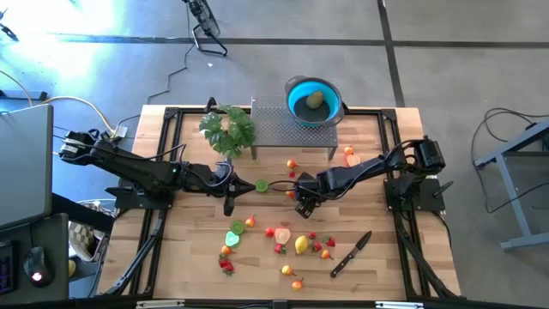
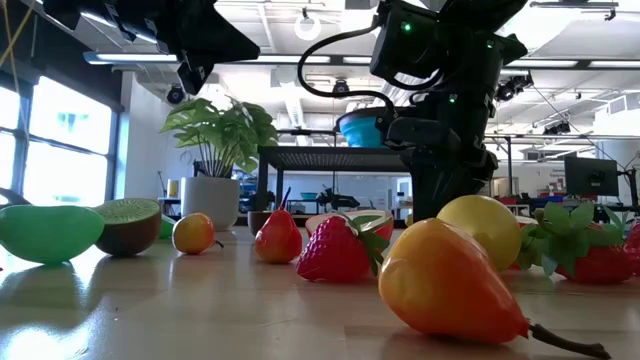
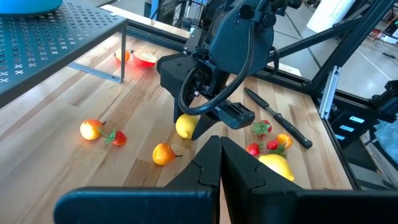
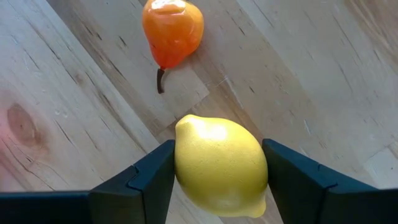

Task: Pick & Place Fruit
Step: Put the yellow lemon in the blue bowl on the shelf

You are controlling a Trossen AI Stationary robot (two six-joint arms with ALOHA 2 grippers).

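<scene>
A yellow lemon (image 4: 221,165) sits between the fingers of my right gripper (image 1: 302,204) near the table's middle. It also shows under that gripper in the left wrist view (image 3: 186,126). An orange pear-shaped fruit (image 4: 172,28) lies on the wood just beyond it. My left gripper (image 1: 230,204) hangs above the table left of centre, shut (image 3: 219,152) and holding nothing. More small fruits lie scattered on the near half of the table (image 1: 283,240). My right gripper pinches the lemon's two opposite sides (image 4: 181,171) between its two fingers, across the lemon's middle. The fingers come from above, slanting steeply down. The lemon is close to the table top; whether it is lifted clear I cannot tell.
A blue bowl (image 1: 313,101) with a brownish fruit inside stands on a perforated metal shelf (image 1: 287,130) at the far edge. A leafy plant (image 1: 227,129) is left of the shelf. A black-handled knife (image 1: 352,253) lies near right. Two fruits (image 1: 350,156) lie by the shelf's right leg.
</scene>
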